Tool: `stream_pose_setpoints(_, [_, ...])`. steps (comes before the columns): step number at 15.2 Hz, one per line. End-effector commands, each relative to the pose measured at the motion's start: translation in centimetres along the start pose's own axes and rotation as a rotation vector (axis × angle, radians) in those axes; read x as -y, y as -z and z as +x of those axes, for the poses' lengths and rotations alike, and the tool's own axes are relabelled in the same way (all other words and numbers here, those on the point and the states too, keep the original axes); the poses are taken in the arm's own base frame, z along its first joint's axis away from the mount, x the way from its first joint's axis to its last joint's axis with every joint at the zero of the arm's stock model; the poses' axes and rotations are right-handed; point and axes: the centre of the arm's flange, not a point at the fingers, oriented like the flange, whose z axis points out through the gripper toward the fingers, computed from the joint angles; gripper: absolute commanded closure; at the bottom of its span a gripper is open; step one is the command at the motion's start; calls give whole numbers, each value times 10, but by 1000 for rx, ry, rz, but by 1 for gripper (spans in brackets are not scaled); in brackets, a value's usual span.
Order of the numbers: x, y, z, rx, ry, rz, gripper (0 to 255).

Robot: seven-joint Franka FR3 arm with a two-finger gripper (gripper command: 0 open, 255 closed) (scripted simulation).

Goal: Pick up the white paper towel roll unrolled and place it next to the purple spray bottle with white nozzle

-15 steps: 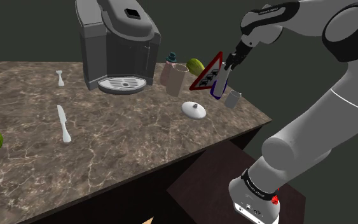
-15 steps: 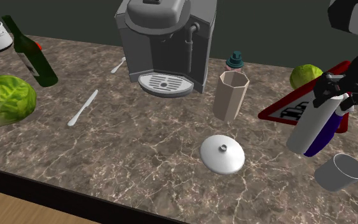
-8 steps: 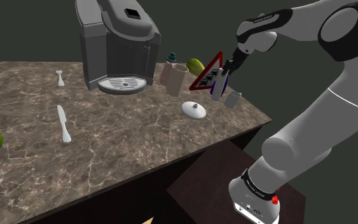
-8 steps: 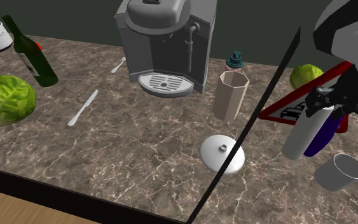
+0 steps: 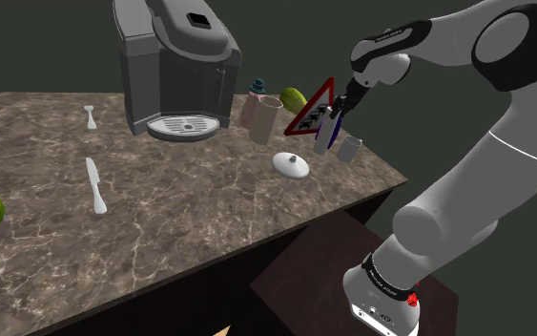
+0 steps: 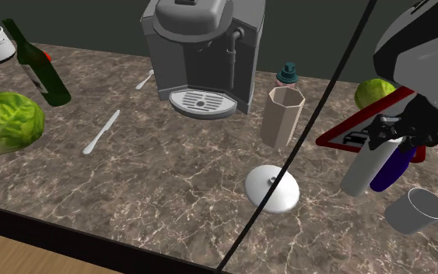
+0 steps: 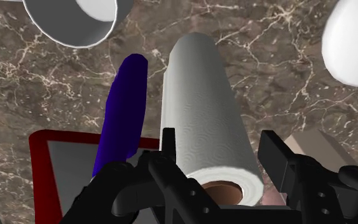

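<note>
The hand grips the white paper towel roll near its top, upright, just beside the purple bottle on the marbled worktop, near a mug.

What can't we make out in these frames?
- Nozzle of the spray bottle: hidden behind the gripper in the second exterior and wrist views.
- Picture on the red-rimmed sign: partly covered by the paper towel roll and the gripper.
- Body of the teal-capped bottle: hidden behind the beige container.
- Part of the mug: cut off by the wrist view's edge.
</note>
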Motion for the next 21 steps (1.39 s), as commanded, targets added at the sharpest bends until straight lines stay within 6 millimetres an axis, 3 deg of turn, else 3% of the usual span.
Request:
stream_pose_setpoints(1, [0,0,0,0,0,0,255])
stream_pose_setpoints(3, [0,0,0,0,0,0,255])
stream_pose_setpoints(4, [0,0,0,0,0,0,0])
stream_pose_setpoints(9, [0,0,0,0,0,0,0])
stream_pose_setpoints(13, [0,50,0,0,0,0,0])
stream_pose_setpoints(21, [0,50,0,0,0,0,0])
